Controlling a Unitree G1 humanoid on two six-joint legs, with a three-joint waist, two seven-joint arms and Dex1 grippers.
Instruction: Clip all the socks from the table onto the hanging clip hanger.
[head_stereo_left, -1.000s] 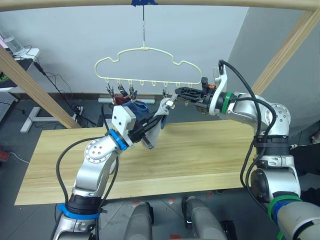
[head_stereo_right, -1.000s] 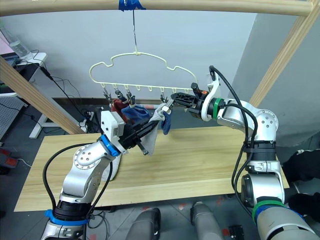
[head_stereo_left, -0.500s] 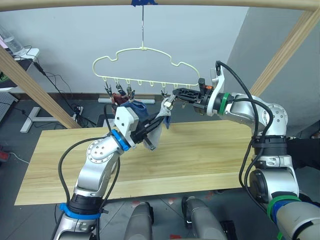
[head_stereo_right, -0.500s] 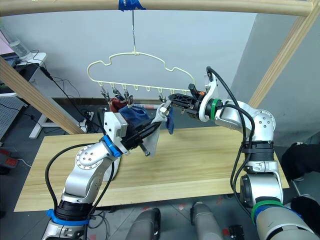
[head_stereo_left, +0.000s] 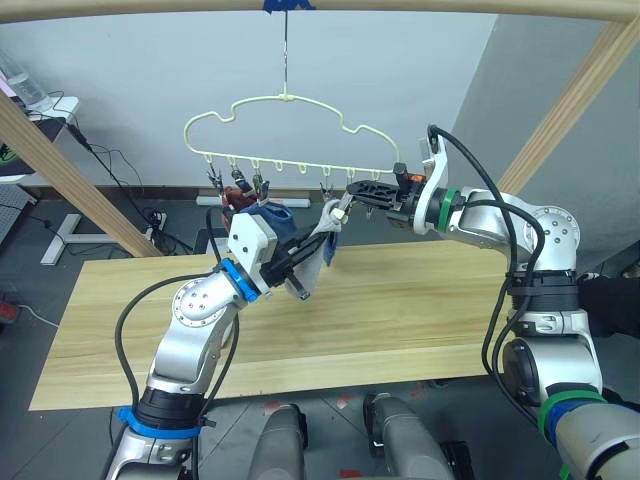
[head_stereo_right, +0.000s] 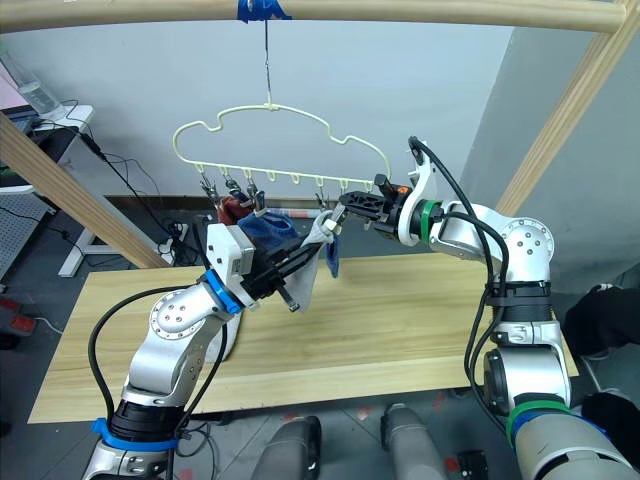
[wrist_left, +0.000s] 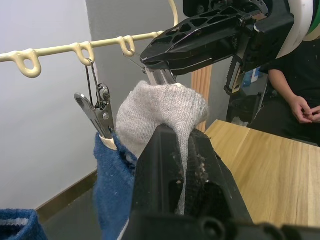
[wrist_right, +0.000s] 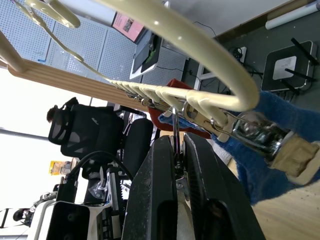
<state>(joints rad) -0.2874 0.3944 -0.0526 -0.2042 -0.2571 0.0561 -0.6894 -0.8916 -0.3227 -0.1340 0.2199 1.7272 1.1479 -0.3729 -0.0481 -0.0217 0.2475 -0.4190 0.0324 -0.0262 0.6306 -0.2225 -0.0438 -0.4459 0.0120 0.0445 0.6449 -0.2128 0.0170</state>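
The pale yellow-green clip hanger (head_stereo_left: 288, 128) hangs by its hook from the top pole. Under its left end hang a rust red sock (head_stereo_left: 236, 199) and a blue sock (head_stereo_left: 272, 214). Another blue sock (wrist_left: 113, 172) hangs from a metal clip (wrist_left: 100, 111) near the middle. My left gripper (wrist_left: 180, 134) is shut on a light grey sock (wrist_left: 160, 107) and holds its top just below the hanger bar. My right gripper (head_stereo_left: 345, 206) is shut on the neighbouring metal clip (wrist_right: 176, 144), right above the grey sock. The table (head_stereo_left: 430, 310) lies below both arms.
A round wooden pole frame (head_stereo_left: 590, 85) stands around the table, with slanted poles at left and right. A person (wrist_left: 295, 85) sits beyond the table's right end. A white desk with cables (head_stereo_left: 45, 110) stands at the back left.
My left gripper still holds the grey sock at the same height. The hanger has swung slightly to the left with my right gripper on its clip.
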